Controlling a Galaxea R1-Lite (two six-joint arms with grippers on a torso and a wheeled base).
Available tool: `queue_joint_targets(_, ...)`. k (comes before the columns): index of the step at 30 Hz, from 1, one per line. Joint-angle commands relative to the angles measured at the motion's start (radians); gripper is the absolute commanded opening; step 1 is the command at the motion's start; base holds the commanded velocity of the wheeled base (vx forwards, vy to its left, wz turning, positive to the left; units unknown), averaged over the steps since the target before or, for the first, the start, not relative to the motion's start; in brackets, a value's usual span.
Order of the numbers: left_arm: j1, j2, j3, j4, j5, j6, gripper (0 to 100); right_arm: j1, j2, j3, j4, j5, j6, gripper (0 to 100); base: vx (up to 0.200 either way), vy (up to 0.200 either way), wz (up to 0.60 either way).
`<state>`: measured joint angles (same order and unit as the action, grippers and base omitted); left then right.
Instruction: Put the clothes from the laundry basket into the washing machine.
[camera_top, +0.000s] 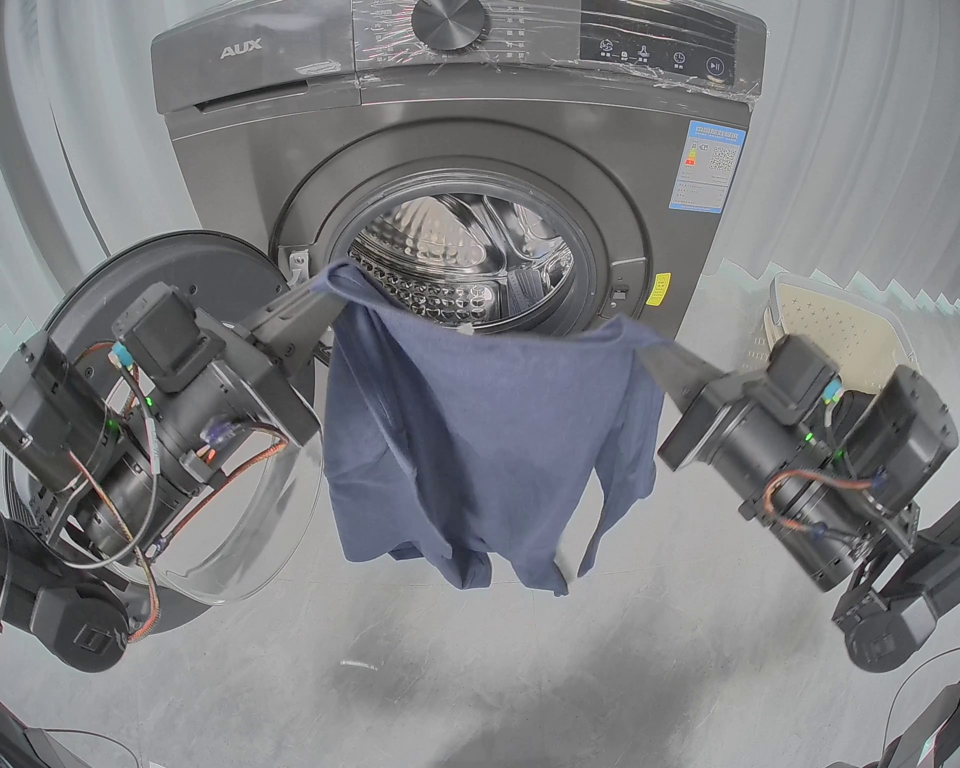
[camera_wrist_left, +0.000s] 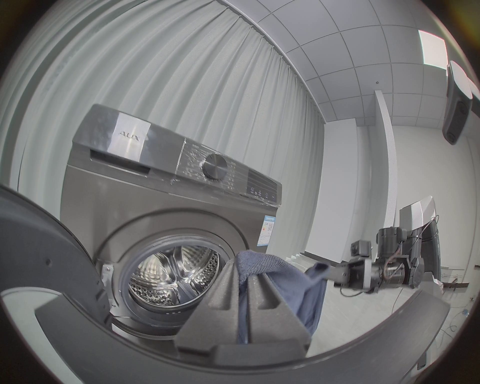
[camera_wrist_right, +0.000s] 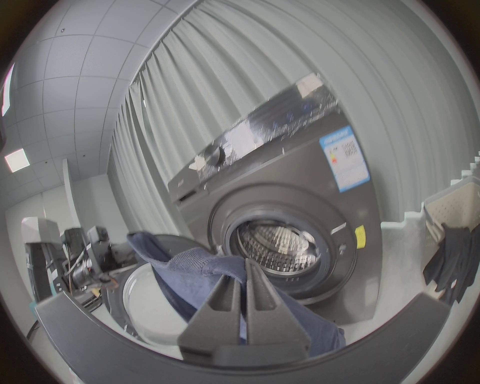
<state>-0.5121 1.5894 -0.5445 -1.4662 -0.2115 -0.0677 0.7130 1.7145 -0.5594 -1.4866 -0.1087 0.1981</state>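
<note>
1. One washing machine (camera_top: 450, 130), its single round door (camera_top: 190, 270) swung open on the robot's left
2. One blue shirt (camera_top: 480, 440) hangs spread before the drum opening
3. One laundry basket (camera_top: 840, 320) stands right of the machine, with one black garment (camera_wrist_right: 452, 262) draped over its rim
4. Two arms are raised level; the left gripper (camera_top: 322, 295) and right gripper (camera_top: 652, 352) each pinch one top corner of the shirt

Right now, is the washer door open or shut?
Open. The door stands out to the left, and the drum shows through the opening behind the hanging blue shirt.
</note>
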Motion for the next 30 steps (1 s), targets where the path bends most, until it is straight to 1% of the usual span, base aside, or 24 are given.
queue_joint_targets(1,-0.036,0.077,0.0,-0.029,0.003,-0.003,0,0.109,0.174,0.053,-0.018,0.029,0.004,0,0.0,0.0,0.0)
queue_joint_targets(3,-0.037,0.073,-0.009,-0.031,0.011,-0.004,0,0.148,0.206,0.065,-0.026,0.027,0.006,0,0.0,0.0,0.0)
queue_joint_targets(4,-0.037,0.07,-0.017,-0.031,0.012,-0.004,0,0.166,0.238,0.065,-0.035,0.024,0.009,100,0.0,0.0,0.0)
queue_joint_targets(8,-0.059,0.063,-0.029,-0.033,0.027,-0.004,0,0.187,0.306,0.07,-0.04,0.024,0.014,100,0.0,0.0,0.0)
queue_joint_targets(11,-0.065,0.058,-0.037,-0.036,0.032,-0.004,0,0.187,0.33,0.078,-0.038,0.027,0.012,100,0.0,0.0,0.0)
queue_joint_targets(15,-0.092,0.037,-0.038,-0.036,0.032,-0.004,0,0.177,0.407,0.055,-0.034,0.027,0.004,100,0.0,0.0,0.0)
queue_joint_targets(18,-0.106,0.031,-0.038,-0.036,0.032,-0.004,0,0.171,0.465,0.001,-0.037,0.027,0.003,100,0.0,0.0,0.0)
queue_joint_targets(19,-0.108,0.026,-0.037,-0.036,0.032,-0.004,0,0.166,0.498,-0.033,-0.037,0.029,0.001,100,0.0,0.0,0.0)
queue_joint_targets(20,-0.108,0.026,-0.037,-0.036,0.032,-0.004,0,0.166,0.501,-0.036,-0.037,0.029,0.001,100,0.0,0.0,0.0)
queue_joint_targets(21,-0.108,0.024,-0.038,-0.036,0.03,-0.004,0,0.158,0.533,-0.076,-0.035,0.029,-0.002,100,0.0,0.0,0.0)
queue_joint_targets(27,-0.121,0.009,-0.037,-0.036,0.03,-0.006,0,0.106,0.608,-0.226,-0.026,0.029,-0.017,100,0.0,0.0,0.0)
queue_joint_targets(29,-0.121,0.006,-0.037,-0.036,0.029,-0.006,0,0.089,0.619,-0.264,-0.024,0.03,-0.017,100,0.0,0.0,0.0)
queue_joint_targets(30,-0.121,0.004,-0.037,-0.036,0.029,-0.006,0,0.088,0.619,-0.267,-0.024,0.03,-0.017,100,0.0,0.0,0.0)
